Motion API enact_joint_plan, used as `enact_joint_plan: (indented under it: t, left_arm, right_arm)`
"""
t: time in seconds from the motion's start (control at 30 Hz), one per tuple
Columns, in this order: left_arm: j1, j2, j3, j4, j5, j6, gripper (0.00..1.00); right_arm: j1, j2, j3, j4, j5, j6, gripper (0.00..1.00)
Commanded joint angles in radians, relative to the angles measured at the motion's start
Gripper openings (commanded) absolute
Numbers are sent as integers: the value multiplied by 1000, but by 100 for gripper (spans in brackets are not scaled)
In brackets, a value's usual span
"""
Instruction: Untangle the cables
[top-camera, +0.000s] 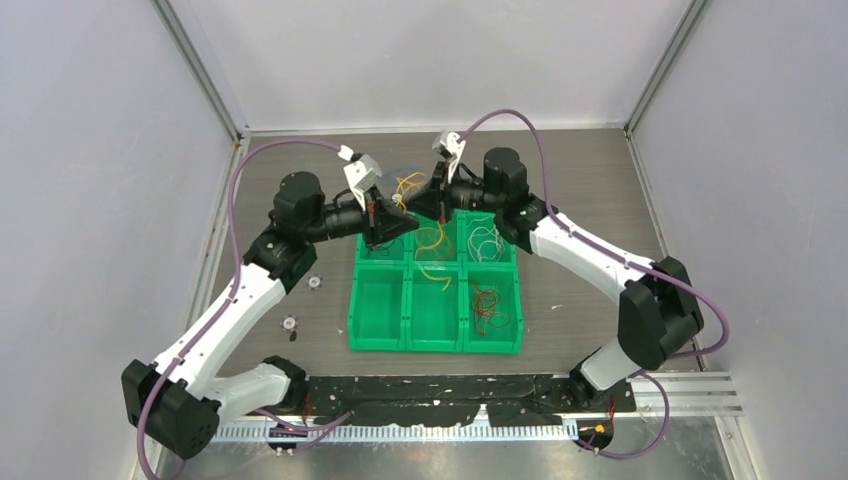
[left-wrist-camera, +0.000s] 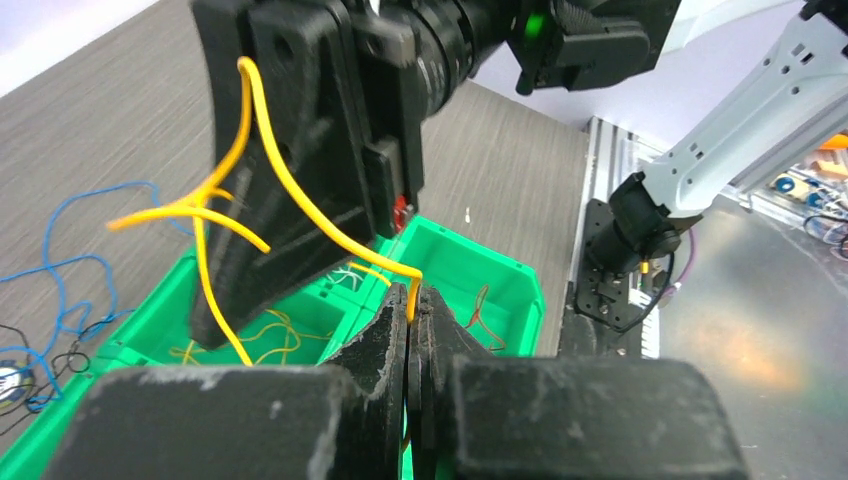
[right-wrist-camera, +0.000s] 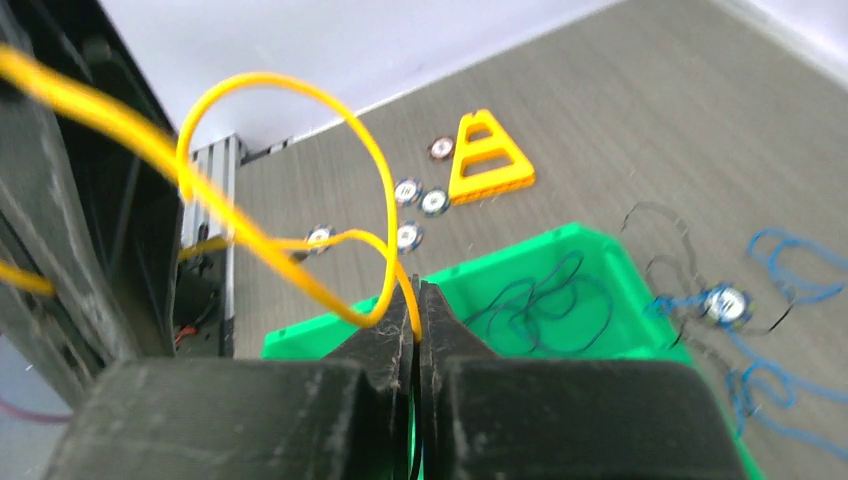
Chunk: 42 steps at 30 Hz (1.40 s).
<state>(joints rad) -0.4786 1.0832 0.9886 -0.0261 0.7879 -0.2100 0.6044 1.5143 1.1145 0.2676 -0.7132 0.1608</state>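
Note:
Both grippers meet above the back row of the green bin tray (top-camera: 436, 345). My left gripper (left-wrist-camera: 413, 300) is shut on a thin yellow cable (left-wrist-camera: 270, 160), which loops up across the black body of the right gripper (top-camera: 425, 205). My right gripper (right-wrist-camera: 417, 300) is shut on the same yellow tangle (right-wrist-camera: 300, 100), and the cable arches above its tips. In the top view the left gripper (top-camera: 392, 222) sits just left of the right one. More yellow cable (top-camera: 433, 245) lies in the middle compartment, white cable (top-camera: 487, 243) and red cable (top-camera: 488, 305) to its right.
Loose blue cables (right-wrist-camera: 790, 260) lie on the table behind the tray, also seen as blue cable (left-wrist-camera: 60, 290). A dark cable (right-wrist-camera: 540, 300) rests in a back compartment. An orange triangle (right-wrist-camera: 487, 155) and small white discs (right-wrist-camera: 420, 195) lie left of the tray.

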Motion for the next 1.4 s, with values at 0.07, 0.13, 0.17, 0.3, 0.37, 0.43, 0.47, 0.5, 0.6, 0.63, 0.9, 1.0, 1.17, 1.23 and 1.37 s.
enact_joint_plan:
  t: [0.07, 0.13, 0.17, 0.3, 0.37, 0.43, 0.47, 0.5, 0.6, 0.63, 0.9, 1.0, 1.17, 1.23, 1.37]
  left_arm:
    - [1, 51, 44, 19, -66, 124, 0]
    - [1, 92, 64, 43, -82, 134, 0]
    - [1, 119, 75, 56, -89, 136, 0]
    - [1, 225, 120, 95, -111, 128, 0]
    - [1, 283, 128, 100, -107, 128, 0]
    - [1, 325, 124, 96, -100, 136, 0]
    - [1, 341, 121, 87, -98, 140, 0]
    - [1, 357, 117, 72, -98, 146, 0]
    - [3, 388, 115, 1, -100, 165, 0]
    - [9, 393, 112, -9, -96, 160, 0]
    - [44, 486, 160, -10, -112, -13, 0]
    - [46, 544, 196, -70, -93, -62, 0]
    - [46, 607, 223, -137, -69, -102, 0]
    - [42, 634, 239, -169, -39, -111, 0]
    - [10, 696, 281, -208, 36, -154, 0]
  right_arm:
    - [-41, 109, 159, 112, 20, -40, 5]
    - [-70, 139, 176, 120, 20, -54, 5]
    - [-76, 158, 175, 130, 21, -57, 5]
    - [-107, 226, 165, 178, 19, -62, 5]
    - [-113, 266, 160, 218, 20, -63, 6]
    - [-116, 306, 154, 245, 29, -67, 10]
    - [-119, 329, 153, 248, 31, -69, 14]
    - [-121, 339, 155, 239, 26, -72, 17]
    - [-140, 358, 184, 119, -23, -43, 46]
    - [-145, 352, 183, 85, -39, -45, 50]
    - [-202, 190, 51, -154, -45, -154, 79]
    - [-209, 160, 50, -283, -51, -234, 87]
    - [-239, 87, 50, -449, -113, -269, 91]
    - [-265, 51, 53, -477, -157, -245, 91]
    - [-308, -3, 83, -491, -153, -224, 90]
